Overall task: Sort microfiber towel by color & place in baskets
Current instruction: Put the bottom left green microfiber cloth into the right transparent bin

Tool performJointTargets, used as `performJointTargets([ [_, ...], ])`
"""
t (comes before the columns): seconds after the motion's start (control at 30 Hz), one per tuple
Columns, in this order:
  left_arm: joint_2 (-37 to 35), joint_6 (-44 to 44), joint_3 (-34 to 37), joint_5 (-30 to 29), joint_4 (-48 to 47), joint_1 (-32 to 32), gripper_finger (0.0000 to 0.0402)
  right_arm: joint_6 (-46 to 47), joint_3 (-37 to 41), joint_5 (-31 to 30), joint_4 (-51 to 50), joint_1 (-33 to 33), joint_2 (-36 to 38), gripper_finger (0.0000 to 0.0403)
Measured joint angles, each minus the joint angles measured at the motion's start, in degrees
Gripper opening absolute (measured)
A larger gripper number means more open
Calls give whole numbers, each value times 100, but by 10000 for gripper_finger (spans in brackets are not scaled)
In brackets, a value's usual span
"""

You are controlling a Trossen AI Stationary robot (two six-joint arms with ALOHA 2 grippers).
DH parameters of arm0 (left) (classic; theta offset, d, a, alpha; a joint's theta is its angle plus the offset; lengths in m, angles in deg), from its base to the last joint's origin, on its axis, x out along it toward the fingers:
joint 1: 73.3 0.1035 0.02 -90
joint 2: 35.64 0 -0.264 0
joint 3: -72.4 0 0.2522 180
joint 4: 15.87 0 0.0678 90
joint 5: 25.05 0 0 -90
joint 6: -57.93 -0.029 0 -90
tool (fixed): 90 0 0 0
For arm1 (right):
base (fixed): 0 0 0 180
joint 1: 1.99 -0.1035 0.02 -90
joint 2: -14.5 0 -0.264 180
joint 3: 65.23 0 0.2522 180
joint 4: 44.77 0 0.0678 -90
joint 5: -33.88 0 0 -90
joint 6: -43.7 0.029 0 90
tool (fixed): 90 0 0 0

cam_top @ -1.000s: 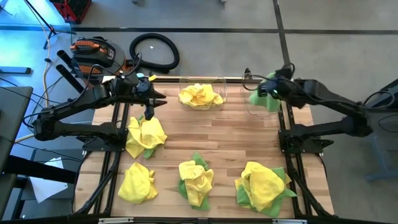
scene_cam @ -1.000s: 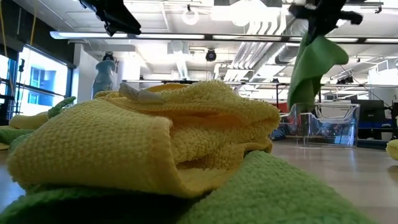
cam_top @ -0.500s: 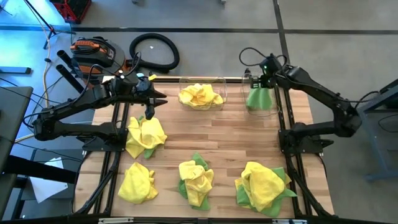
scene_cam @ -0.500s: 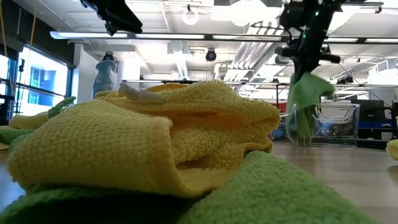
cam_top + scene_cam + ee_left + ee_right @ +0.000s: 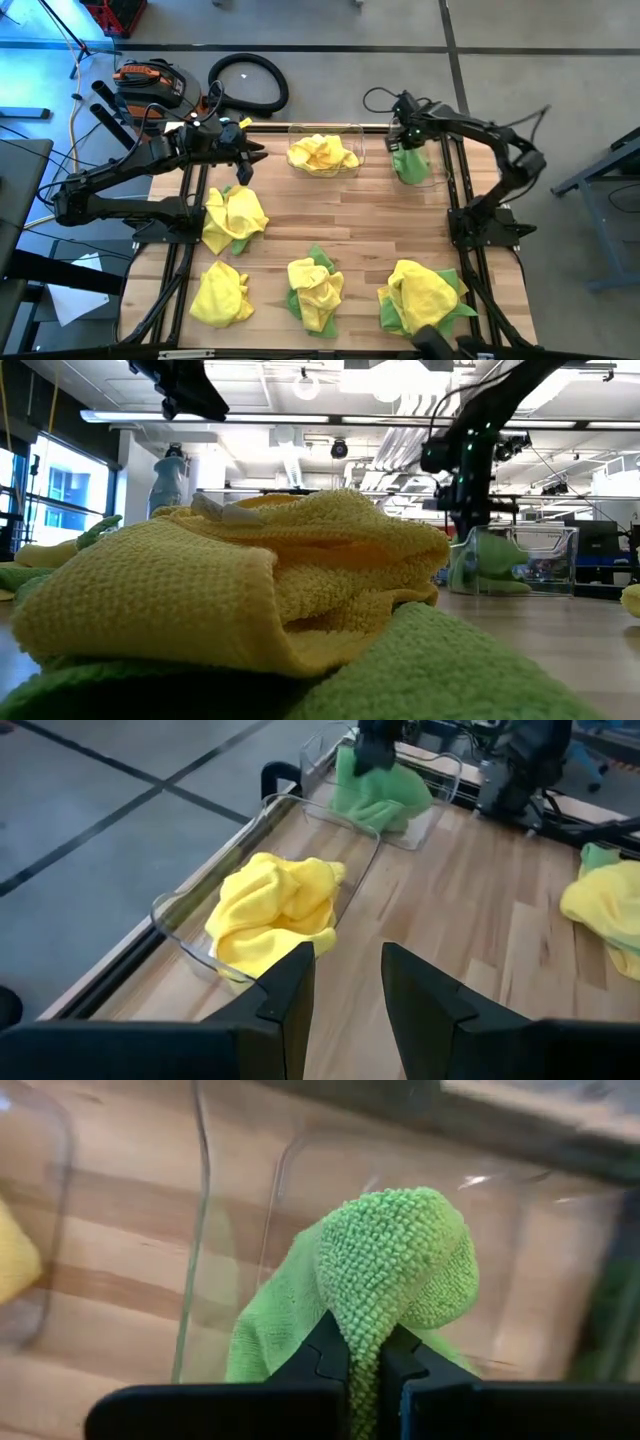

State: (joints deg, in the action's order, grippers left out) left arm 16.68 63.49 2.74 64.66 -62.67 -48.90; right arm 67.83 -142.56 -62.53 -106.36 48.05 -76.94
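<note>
Two clear baskets stand at the table's far edge. The wider one (image 5: 352, 131) holds yellow towels (image 5: 322, 153). The narrower one (image 5: 437, 171) has a green towel (image 5: 409, 164) inside, with my right gripper (image 5: 404, 138) shut on it from above. My left gripper (image 5: 243, 165) hovers open and empty above the far left of the table; in its wrist view its fingers (image 5: 345, 990) stand apart with nothing between them, short of the yellow towels (image 5: 275, 910). Yellow and green towels lie in piles on the near half of the table. My right gripper pinches a raised fold of the green towel (image 5: 366, 1315) between its two fingers. The fingers come from above and point steeply down. The towel bulges above the fingertips and spreads below them, and its lower part (image 5: 490, 570) lies on the basket's floor.
Four piles of towels lie on the wood: yellow over green at the left, near middle (image 5: 315, 290) and near right (image 5: 420, 298), only yellow showing at the near left. A black hose coil (image 5: 248, 82) and a tool (image 5: 145, 80) lie on the floor beyond the table.
My right gripper has come down and a little toward the table's left, tipping to point more steeply down, still shut on the green towel. The towel hung above the narrower basket and now sits inside it, bunched on the floor.
</note>
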Motion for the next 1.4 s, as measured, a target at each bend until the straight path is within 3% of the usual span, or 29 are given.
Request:
performJointTargets([
  [0.17,0,291,-2,-45,0,-2,106,90,0,104,121,2,-424,28],
  [0.43,0,520,-2,-174,0,-2,106,146,14,119,487,214,-459,100],
  [0.63,0,589,-2,-258,-2,-1,106,239,454,764,935,520,-459,135],
  [0.93,0,588,-2,-364,-2,-1,106,88,469,821,900,557,-423,142],
  [1.1,0,588,-2,-364,-2,0,106,46,227,785,524,555,-51,142],
  [1.27,0,588,-2,-364,-2,-1,106,-17,62,358,154,553,489,142],
  [1.4,0,588,-2,-364,-2,-2,106,-73,61,497,87,555,588,134],
])
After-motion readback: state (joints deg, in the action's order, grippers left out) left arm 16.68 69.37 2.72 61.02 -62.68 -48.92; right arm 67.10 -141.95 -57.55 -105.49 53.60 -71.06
